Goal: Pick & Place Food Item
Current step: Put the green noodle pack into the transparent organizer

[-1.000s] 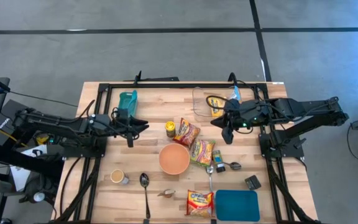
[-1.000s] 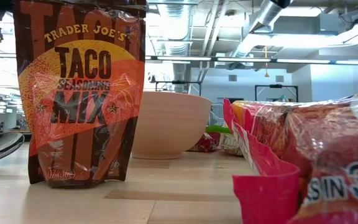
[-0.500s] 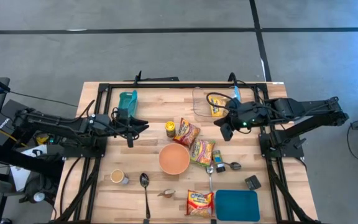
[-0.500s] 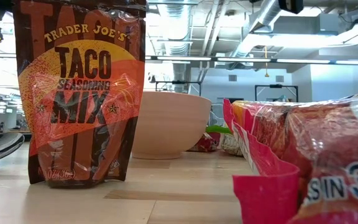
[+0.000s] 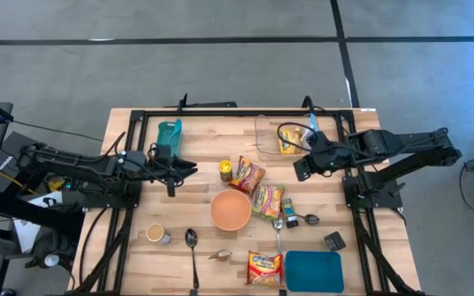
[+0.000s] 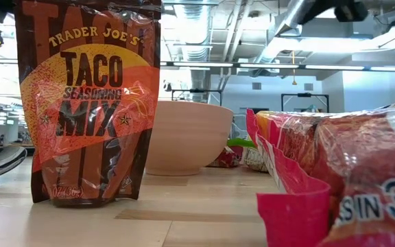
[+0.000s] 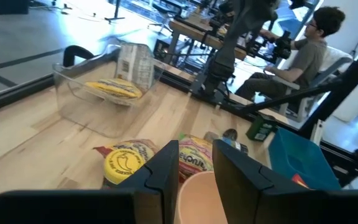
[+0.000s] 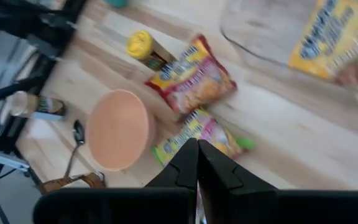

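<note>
Hovering right pincer (image 5: 301, 170): hung shut and empty above the worktop (image 5: 196, 123), just beside the clear container (image 5: 263, 140) on its near side.
Food item: a yellow packet (image 5: 287, 145) lay inside that clear container — another packet stood at its right end.
Left pincer (image 5: 192, 166): waited over the worktop's left half, fingers (image 7: 166, 167) a little apart, gripping nothing.
Middle of worktop: peach bowl (image 5: 230, 210), with two snack bags (image 5: 248, 174) beside it and a yellow-lidded jar (image 5: 225, 170) — all apart from both pincers.
Near edge: taco seasoning pouch (image 6: 88, 103) stood upright, teal tray (image 5: 313, 270) lay flat.
</note>
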Robot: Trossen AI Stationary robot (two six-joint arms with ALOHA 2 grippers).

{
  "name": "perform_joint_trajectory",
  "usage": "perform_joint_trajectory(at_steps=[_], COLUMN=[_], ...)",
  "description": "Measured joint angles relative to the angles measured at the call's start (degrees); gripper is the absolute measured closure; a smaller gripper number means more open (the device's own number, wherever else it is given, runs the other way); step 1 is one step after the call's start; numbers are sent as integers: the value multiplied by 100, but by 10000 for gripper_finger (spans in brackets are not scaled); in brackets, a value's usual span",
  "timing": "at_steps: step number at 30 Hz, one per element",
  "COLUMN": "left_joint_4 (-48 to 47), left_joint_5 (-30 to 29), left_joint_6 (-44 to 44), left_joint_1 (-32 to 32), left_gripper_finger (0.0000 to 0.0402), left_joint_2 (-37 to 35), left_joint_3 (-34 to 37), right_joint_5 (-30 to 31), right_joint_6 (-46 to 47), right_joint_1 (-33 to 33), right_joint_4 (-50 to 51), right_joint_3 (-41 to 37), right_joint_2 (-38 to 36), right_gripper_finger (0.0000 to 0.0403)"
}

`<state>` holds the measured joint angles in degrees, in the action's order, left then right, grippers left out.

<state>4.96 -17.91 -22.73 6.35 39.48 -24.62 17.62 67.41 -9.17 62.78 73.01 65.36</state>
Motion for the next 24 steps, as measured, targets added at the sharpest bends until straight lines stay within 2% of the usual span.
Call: perform_joint_trajectory(at_steps=[10,16,24], left_joint_4=[-2,-4,-4], left_joint_5=[37,37,37], left_joint_6=[1,1,1], left_joint_1=[0,0,1], left_gripper_finger=[309,309,309], left_joint_2=[0,0,0], left_joint_3=[0,0,0], right_joint_5=[-130,-126,-121], right_joint_6=[1221,1366,1133], right_joint_1=[-504,-727,-769], right_joint_4=[872,878,878], right_joint_3=[1,1,2], right_joint_2=[0,92,645], right_gripper_finger=[401,401,401])
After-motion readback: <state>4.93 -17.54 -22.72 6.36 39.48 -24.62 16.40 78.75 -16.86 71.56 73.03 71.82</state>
